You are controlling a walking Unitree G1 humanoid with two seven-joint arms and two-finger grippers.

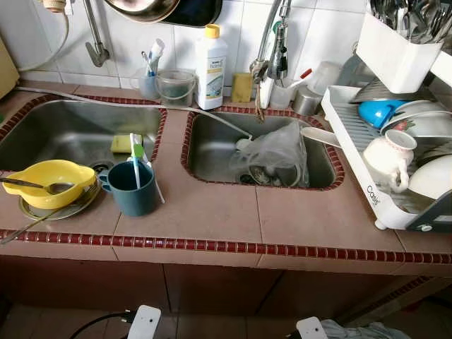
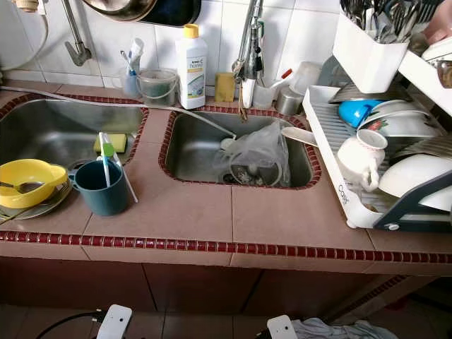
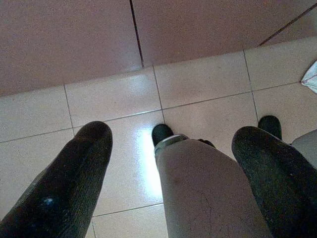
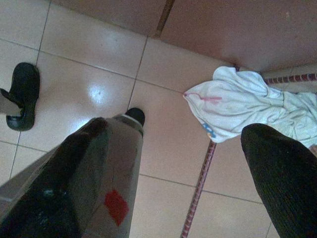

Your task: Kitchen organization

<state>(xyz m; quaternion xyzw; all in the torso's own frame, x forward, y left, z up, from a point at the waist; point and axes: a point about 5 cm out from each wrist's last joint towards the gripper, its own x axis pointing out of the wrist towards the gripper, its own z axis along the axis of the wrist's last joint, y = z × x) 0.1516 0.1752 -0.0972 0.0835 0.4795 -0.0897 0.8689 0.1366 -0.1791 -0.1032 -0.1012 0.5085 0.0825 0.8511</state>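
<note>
Head camera, either eye: a tiled counter (image 1: pixel 212 212) with two steel sinks. A dark teal mug (image 1: pixel 131 189) holding a toothbrush (image 1: pixel 136 159) stood on the strip between the basins, near the front edge. Just left of it, a yellow bowl (image 1: pixel 42 182) with a spoon (image 1: pixel 32 186) sat on a plate (image 1: pixel 60 208). A yellow sponge (image 1: pixel 121 143) lay in the left sink (image 1: pixel 63 131). The right sink (image 1: pixel 212 145) held a crumpled plastic bag (image 1: pixel 279 152) over the drain. A white detergent bottle (image 1: pixel 210 67) stood against the wall tiles; the dish rack (image 1: pixel 371 191) on the right was crowded with a white cup (image 1: pixel 387 157) and bowls.

Left wrist view: left gripper (image 3: pixel 173 168) hung low over the floor tiles (image 3: pixel 124 99), fingers (image 3: pixel 64 183) spread, holding nothing.

Right wrist view: right gripper (image 4: pixel 183 178) likewise hung slack and parted above the floor, a white cloth (image 4: pixel 247 106) lying near the cabinet base.

Risks, as judged: the mug is top-heavy with the toothbrush and near the edge, so a clumsy reach could tip it. The spoon could slide if the bowl is lifted. The packed rack leaves little room.
</note>
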